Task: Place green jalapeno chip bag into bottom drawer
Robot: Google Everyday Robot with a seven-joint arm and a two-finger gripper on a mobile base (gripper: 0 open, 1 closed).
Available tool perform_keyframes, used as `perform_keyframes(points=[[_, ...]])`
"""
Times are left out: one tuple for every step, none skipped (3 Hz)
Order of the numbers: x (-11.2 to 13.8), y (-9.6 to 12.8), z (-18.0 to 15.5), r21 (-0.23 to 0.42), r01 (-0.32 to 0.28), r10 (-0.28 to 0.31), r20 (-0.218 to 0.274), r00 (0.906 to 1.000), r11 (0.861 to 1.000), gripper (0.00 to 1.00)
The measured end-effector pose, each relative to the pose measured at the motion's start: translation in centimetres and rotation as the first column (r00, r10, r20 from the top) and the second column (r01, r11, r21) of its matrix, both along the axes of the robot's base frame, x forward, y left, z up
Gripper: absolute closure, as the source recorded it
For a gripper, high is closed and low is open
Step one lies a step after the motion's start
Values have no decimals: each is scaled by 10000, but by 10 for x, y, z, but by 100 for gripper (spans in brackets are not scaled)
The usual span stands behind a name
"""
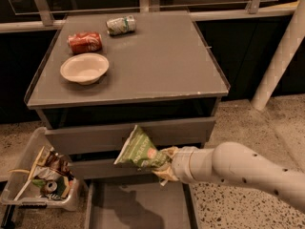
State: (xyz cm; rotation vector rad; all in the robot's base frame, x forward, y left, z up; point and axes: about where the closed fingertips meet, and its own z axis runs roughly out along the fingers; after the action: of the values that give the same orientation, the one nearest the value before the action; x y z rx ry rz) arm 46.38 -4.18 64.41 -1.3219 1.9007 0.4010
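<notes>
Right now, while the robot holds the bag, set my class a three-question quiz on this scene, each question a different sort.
1. True or false: the gripper, in front of the grey cabinet, grips the green jalapeno chip bag.
2. Which lies nearest the bowl? A) red soda can B) crushed can C) trash bin
3. Fill in: the bottom drawer stands ___.
Key: 1 true; 2 A; 3 open.
</notes>
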Motion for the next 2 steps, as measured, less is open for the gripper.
perform_keyframes(points=[[-12,12,-82,755,-591,597,-51,9982,9954,100],[-12,12,-82,755,-592,597,-51,9982,9954,100]])
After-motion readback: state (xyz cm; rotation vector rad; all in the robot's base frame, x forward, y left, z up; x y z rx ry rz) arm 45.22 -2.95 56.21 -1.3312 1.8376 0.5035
